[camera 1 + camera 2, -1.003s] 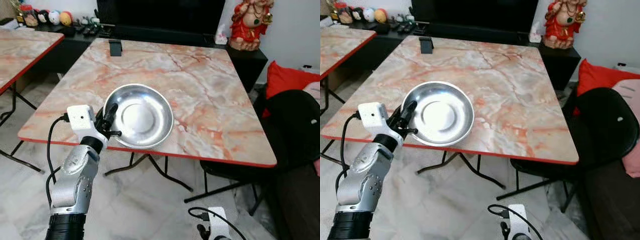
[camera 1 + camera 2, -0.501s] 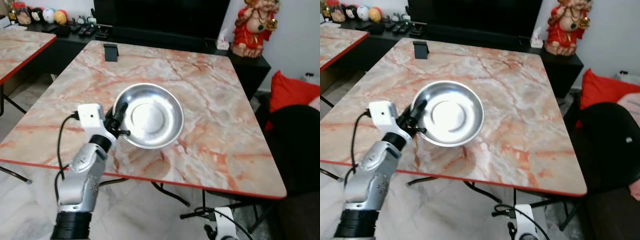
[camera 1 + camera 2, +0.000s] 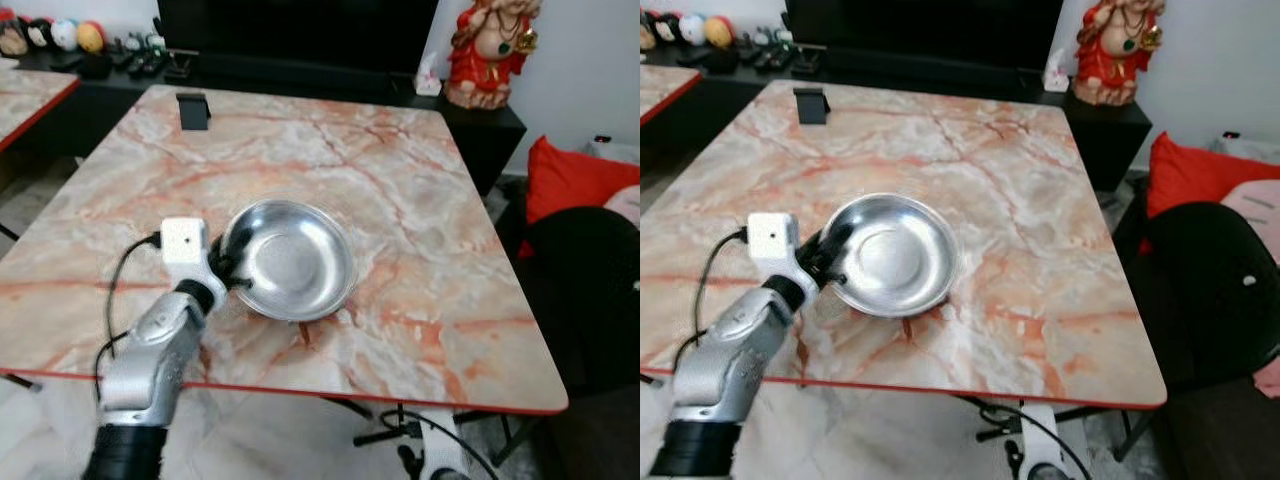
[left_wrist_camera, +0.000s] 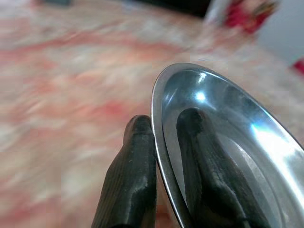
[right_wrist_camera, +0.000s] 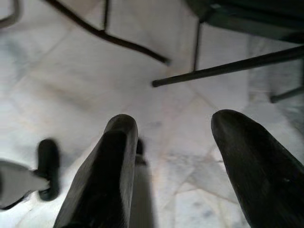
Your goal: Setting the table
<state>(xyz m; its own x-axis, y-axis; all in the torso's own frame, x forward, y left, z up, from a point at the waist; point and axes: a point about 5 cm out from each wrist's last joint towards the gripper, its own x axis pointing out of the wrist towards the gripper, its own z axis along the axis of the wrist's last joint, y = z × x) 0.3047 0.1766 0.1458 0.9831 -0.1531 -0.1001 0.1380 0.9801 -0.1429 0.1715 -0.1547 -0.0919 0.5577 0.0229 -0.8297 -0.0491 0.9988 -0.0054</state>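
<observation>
The left arm reaches forward over the near part of the table (image 3: 420, 200), its left gripper (image 3: 228, 268) pinched on the rim of the steel bowl (image 3: 295, 262), one finger inside, one outside. The right gripper (image 5: 178, 156) hangs below the table's edge, fingers spread apart.
</observation>
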